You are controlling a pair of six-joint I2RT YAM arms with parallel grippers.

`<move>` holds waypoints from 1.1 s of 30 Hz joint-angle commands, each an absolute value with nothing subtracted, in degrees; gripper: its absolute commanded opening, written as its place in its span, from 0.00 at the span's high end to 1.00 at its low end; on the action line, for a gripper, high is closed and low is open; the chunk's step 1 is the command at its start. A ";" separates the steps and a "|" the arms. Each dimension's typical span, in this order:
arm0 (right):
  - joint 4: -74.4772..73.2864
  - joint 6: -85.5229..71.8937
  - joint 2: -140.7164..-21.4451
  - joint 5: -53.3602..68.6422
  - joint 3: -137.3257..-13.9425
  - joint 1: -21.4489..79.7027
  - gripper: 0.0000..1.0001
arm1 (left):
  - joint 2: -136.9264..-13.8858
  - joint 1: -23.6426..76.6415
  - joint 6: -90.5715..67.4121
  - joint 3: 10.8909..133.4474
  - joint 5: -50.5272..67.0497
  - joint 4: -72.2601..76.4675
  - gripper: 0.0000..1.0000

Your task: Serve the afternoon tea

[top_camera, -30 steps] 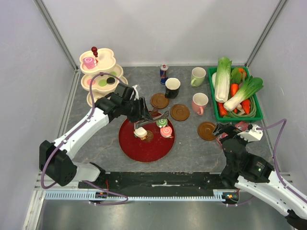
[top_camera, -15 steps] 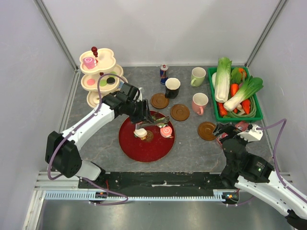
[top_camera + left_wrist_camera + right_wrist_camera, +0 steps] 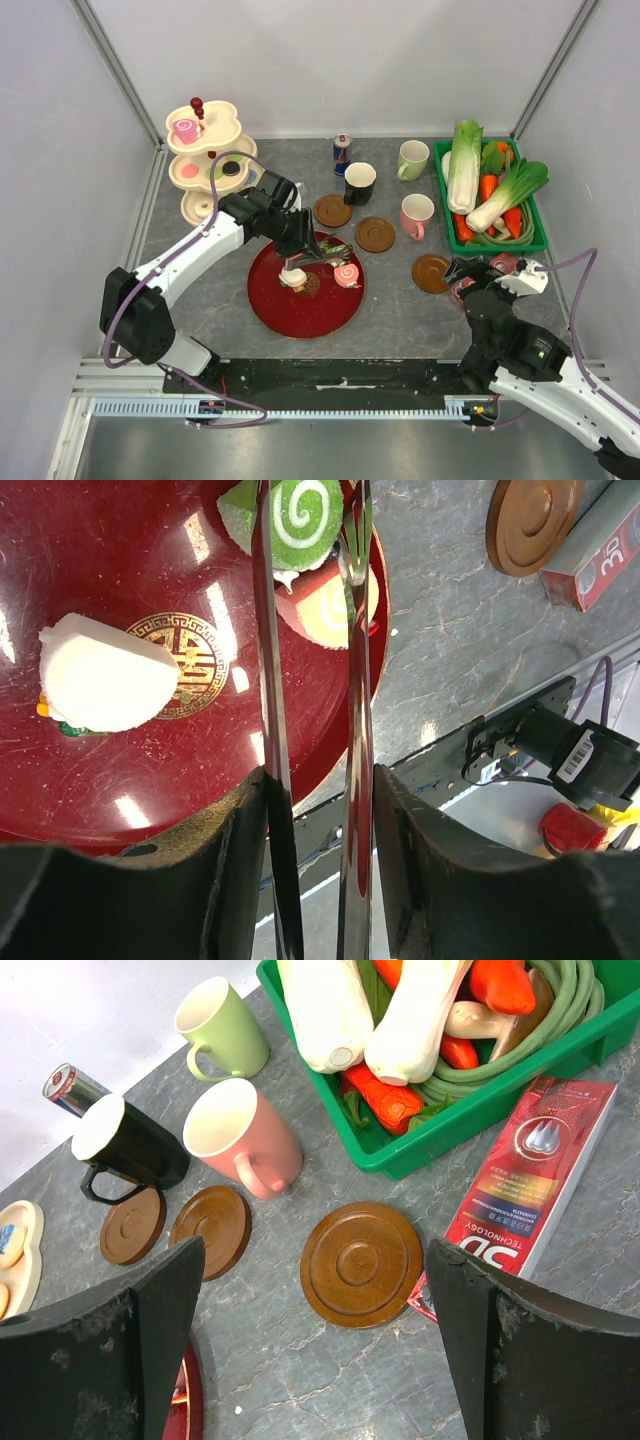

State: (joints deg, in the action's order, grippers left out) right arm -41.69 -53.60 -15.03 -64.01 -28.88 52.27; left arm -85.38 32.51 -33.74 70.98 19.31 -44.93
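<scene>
Left gripper: half-closed on tongs; green roll lay straight ahead, between tong tips. Right gripper: wide open, empty.

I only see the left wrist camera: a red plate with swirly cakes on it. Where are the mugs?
Observer: Past the round red plate. The black ceramic mug, the pink mug and the pale green mug stand farther back, to its right.
Operator: Is the other arm holding something?
Observer: No. The right gripper is open and empty.
Operator: Where do the cakes go?
Observer: Probably onto the cream three-tier stand at the back left. A pink pastry already sits on its top tier.
</scene>
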 commanded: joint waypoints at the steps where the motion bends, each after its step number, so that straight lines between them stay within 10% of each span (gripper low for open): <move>1: -41.22 -54.93 -14.41 -66.27 -28.56 52.29 0.02 | -84.90 32.78 -32.26 73.39 18.46 -45.53 0.51; 33: -41.13 -55.02 -13.80 -66.09 -28.56 52.29 0.02 | -76.55 31.47 -35.24 68.91 17.23 -42.11 0.46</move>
State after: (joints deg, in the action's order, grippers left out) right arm -41.69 -53.63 -14.26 -64.25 -28.53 52.27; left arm -77.84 31.86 -33.82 70.63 16.16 -47.13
